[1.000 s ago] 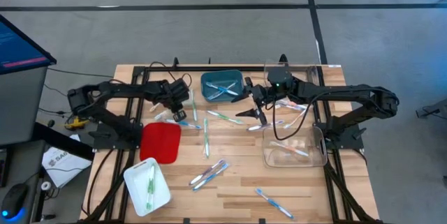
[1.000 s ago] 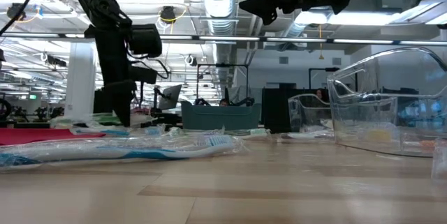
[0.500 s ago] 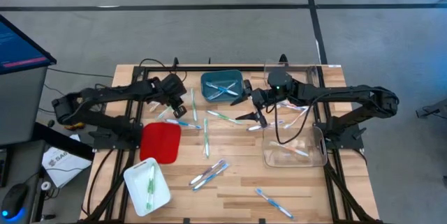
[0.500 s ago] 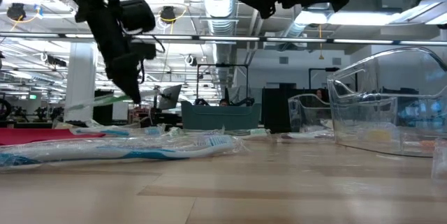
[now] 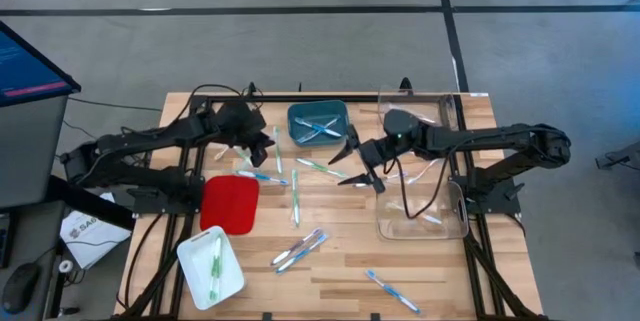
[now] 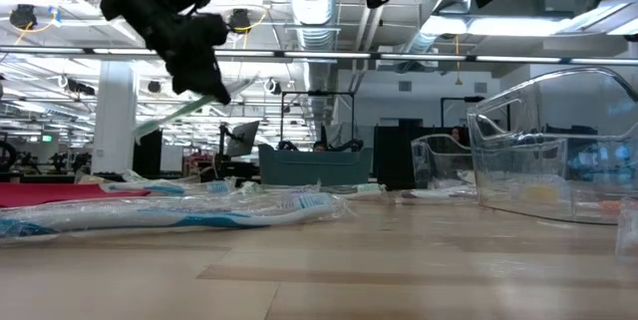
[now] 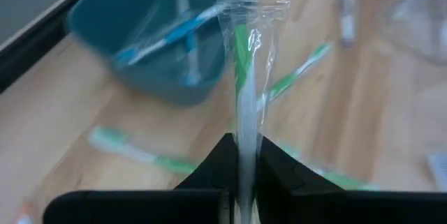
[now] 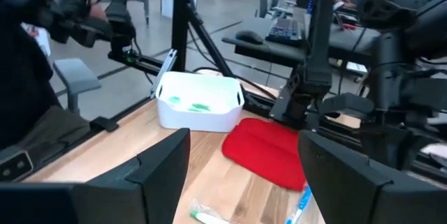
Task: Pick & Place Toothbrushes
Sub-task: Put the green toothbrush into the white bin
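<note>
My left gripper (image 5: 248, 135) hangs above the table's far left part, shut on a green-and-white toothbrush (image 7: 242, 77) in a clear wrapper. In the low view that toothbrush (image 6: 177, 114) slants down from the fingers, high over the table. My right gripper (image 5: 355, 166) hovers open over the table's middle, with nothing between its fingers (image 8: 164, 165). Several more wrapped toothbrushes lie flat on the wood, green ones (image 5: 295, 197) and blue ones (image 5: 300, 249). My left gripper pinches the wrapped toothbrush between its two fingers at the white stretch near one end (image 7: 244, 151). The rest sticks out on both sides of the fingertips, across the way they point. It is lifted clear of the table and slants downward.
A teal bin (image 5: 318, 124) with blue toothbrushes stands at the far middle. A red tray (image 5: 230, 203) and a white bin (image 5: 210, 266) holding a green toothbrush are at the left. Clear containers (image 5: 422, 213) stand at the right. Black cables run along the far edge.
My left gripper has risen from table level and moved toward the far side and slightly right, tipping its fingers up. The green toothbrush has come up with it, clear of the table. My right gripper has shifted slightly toward the table's near edge, still open.
</note>
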Motion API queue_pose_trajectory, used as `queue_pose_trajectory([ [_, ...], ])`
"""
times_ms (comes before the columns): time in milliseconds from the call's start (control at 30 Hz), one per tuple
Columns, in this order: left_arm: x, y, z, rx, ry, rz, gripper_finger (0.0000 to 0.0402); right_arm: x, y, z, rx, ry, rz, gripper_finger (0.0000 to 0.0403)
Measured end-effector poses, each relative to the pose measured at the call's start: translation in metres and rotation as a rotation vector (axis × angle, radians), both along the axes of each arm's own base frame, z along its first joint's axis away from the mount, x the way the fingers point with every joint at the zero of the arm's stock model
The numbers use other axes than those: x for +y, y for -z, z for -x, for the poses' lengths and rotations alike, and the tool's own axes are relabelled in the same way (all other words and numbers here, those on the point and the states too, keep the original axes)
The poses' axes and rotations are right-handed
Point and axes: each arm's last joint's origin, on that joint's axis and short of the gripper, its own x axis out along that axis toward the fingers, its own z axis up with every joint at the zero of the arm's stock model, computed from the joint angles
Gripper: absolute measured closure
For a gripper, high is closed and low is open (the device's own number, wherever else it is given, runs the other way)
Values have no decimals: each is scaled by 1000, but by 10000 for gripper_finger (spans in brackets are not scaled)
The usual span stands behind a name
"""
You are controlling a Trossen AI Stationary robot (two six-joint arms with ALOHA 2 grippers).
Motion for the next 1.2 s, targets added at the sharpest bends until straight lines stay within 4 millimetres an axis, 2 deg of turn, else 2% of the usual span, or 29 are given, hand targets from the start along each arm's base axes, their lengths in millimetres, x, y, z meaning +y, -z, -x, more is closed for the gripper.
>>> queue_pose_trajectory([
  [667, -25, -37, -33, -431, 240, -107, 384, -9, -1, 1, 6, 38, -33, 143],
  [933, -35, -57, -39, -642, 351, -165, 384, -9, -8, 0, -72, 37, -36, 143],
  [1200, -49, -79, -42, -859, 453, -277, 384, -9, 0, -16, -108, 37, -112, 143],
])
